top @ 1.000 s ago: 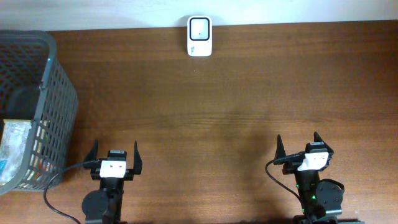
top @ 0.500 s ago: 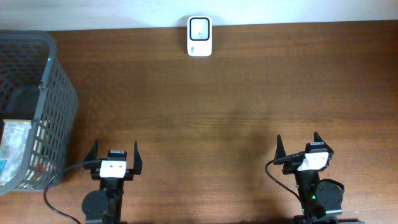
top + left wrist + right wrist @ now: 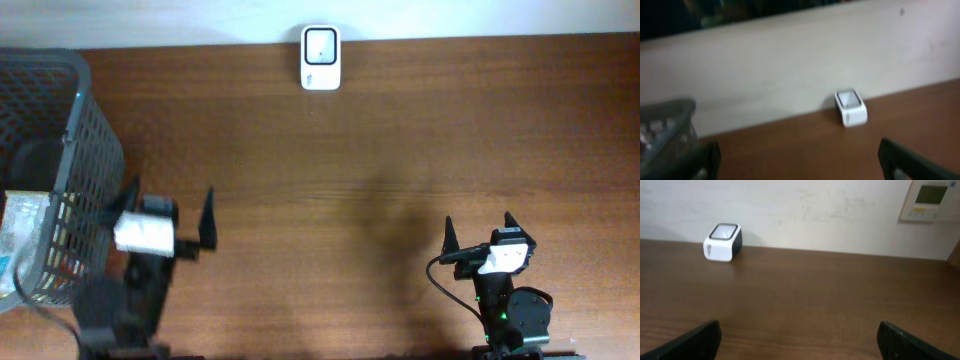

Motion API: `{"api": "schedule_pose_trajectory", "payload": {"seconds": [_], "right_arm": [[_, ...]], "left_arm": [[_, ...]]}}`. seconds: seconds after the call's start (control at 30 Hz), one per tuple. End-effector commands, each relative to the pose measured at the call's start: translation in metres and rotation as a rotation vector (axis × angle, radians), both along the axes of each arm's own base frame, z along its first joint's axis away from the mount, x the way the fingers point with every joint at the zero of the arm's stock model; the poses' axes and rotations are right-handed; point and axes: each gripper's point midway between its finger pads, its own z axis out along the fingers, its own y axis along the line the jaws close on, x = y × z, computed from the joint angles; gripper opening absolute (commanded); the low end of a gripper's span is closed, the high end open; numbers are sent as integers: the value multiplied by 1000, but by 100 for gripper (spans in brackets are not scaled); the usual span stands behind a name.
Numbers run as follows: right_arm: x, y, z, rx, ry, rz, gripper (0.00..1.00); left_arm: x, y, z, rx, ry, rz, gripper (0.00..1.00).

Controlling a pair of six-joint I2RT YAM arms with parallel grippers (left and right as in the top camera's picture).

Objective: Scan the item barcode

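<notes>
The white barcode scanner (image 3: 321,58) stands at the table's far edge, also in the left wrist view (image 3: 851,106) and the right wrist view (image 3: 723,241). A pale wrapped item (image 3: 20,238) lies inside the grey mesh basket (image 3: 95,150) on the left; no barcode shows on it. My left gripper (image 3: 170,205) is open and empty, just right of the basket's near corner and angled slightly. Low at the right, my right gripper (image 3: 480,232) is open with nothing between its fingers (image 3: 695,342).
The basket's rim (image 3: 665,112) shows at the left of the left wrist view. A pale wall runs behind the table, with a wall panel (image 3: 930,200) at upper right. A cable trails from the left arm by the front edge.
My left arm has swung forward and to the left, ending beside the basket, still open. The right arm has not moved.
</notes>
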Motion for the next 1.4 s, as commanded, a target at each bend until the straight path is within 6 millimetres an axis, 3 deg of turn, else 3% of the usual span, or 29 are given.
{"api": "schedule_pose_trajectory", "payload": {"seconds": [0.0, 0.07, 0.13, 0.27, 0.3, 0.33, 0.37, 0.4, 0.43, 0.47, 0.5, 0.6, 0.63, 0.7, 0.73, 0.77, 0.83, 0.97, 1.1, 1.17, 1.2, 1.27, 1.3, 1.37], "right_arm": [[0, -1, -4, -1, 8, -8, 99], [0, -1, -4, -1, 8, -8, 99], [0, -1, -4, -1, 8, -8, 99], [0, -1, -4, -1, 8, -8, 99], [0, -1, -4, -1, 8, -8, 99], [0, -1, -4, -1, 8, -8, 99], [0, -1, -4, -1, 8, -8, 99], [0, -1, -4, -1, 8, -8, 99], [0, -1, -4, -1, 8, -8, 99], [0, -1, -4, -1, 8, -8, 99], [0, -1, -4, -1, 8, -8, 99], [0, -1, -4, -1, 8, -8, 99], [0, -1, -4, -1, 8, -8, 99], [0, -1, -4, -1, 8, -8, 99], [0, -1, -4, -1, 8, -8, 99], [0, -1, -4, -1, 8, -8, 99], [0, -1, -4, -1, 8, -8, 99], [0, -1, -4, -1, 8, -8, 99], [0, -1, -4, -1, 8, -8, 99], [0, -1, -4, -1, 8, -8, 99], [0, -1, -4, -1, 8, -8, 99], [0, -1, -4, -1, 8, -8, 99], [0, -1, -4, -1, 8, -8, 99], [0, -1, -4, -1, 8, -8, 99]], "left_arm": [[51, 1, 61, 20, 164, -8, 99], [85, 14, 88, 29, 344, 60, 99], [102, 18, 102, 64, 507, 67, 99], [131, 24, 107, 90, 587, 93, 99], [133, 35, 106, 114, 590, 150, 99], [127, 80, 108, -37, 584, 435, 99], [107, 132, 104, -254, 561, 739, 99], [92, 158, 96, -373, 568, 846, 99], [78, 184, 85, -470, 591, 931, 99], [56, 224, 61, -569, 649, 1044, 99], [38, 251, 37, -623, 718, 1132, 99], [14, 286, -24, -688, 858, 1266, 99], [8, 295, -70, -692, 953, 1295, 99], [7, 301, -125, -632, 1052, 1265, 99], [9, 303, -143, -585, 1085, 1231, 99], [14, 307, -172, -469, 1151, 1146, 99], [25, 308, -199, -425, 1212, 1057, 100], [41, 303, -249, -282, 1357, 791, 97], [41, 304, -258, -215, 1395, 734, 98], [43, 305, -258, -213, 1385, 738, 89], [43, 305, -258, -215, 1384, 735, 72], [44, 306, -257, -214, 1380, 736, 14], [45, 306, -257, -213, 1376, 737, 3], [47, 308, -254, -210, 1365, 741, 0]]}}
